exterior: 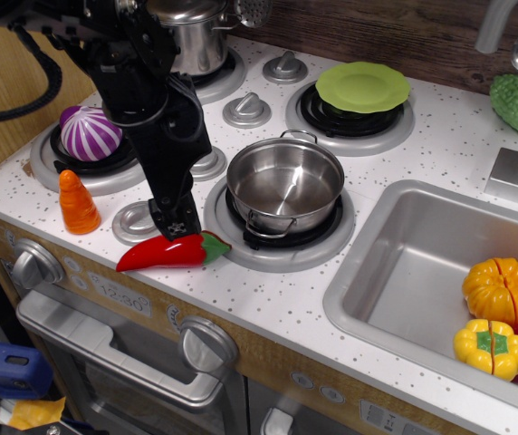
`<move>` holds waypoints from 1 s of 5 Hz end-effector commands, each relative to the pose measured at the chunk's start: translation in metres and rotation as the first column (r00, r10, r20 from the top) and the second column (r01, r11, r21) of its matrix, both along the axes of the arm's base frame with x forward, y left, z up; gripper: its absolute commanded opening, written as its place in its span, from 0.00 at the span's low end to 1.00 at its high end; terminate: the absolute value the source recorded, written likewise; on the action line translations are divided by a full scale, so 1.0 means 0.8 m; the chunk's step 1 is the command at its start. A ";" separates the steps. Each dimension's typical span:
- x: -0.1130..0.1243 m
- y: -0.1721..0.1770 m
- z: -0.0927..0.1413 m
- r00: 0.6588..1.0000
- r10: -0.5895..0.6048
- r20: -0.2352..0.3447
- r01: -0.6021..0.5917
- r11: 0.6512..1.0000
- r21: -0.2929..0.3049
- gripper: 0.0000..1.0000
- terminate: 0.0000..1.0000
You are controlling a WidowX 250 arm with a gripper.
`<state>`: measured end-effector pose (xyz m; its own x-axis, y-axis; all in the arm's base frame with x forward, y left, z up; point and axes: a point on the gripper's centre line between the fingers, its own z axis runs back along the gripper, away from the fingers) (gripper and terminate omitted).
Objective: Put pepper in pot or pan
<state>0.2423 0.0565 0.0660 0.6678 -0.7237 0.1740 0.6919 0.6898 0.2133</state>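
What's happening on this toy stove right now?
A black robot arm has its gripper lowered right over a red chili pepper lying on the counter near the front edge. Whether it has gripped it is unclear. The shallow steel pot on the front burner beside it is empty, so the pepper isn't in yet.

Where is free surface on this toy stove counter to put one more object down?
Free: the speckled counter between shallow steel pot and sink; the sink's left half. Crowded: around the gripper, glossy red chili pepper and orange carrot.

Bright, even overhead light; sharp focus, glare inside the pot (pixel 284 186).
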 end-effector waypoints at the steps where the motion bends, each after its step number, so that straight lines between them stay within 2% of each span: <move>1: 0.000 0.000 0.000 1.000 0.000 0.000 0.000 1.000 0.000 1.00 0.00; 3: 0.013 0.009 -0.033 0.999 -0.021 0.033 0.023 0.998 -0.050 1.00 0.00; 5: 0.004 0.013 -0.060 0.998 -0.007 0.058 0.013 0.995 -0.094 1.00 0.00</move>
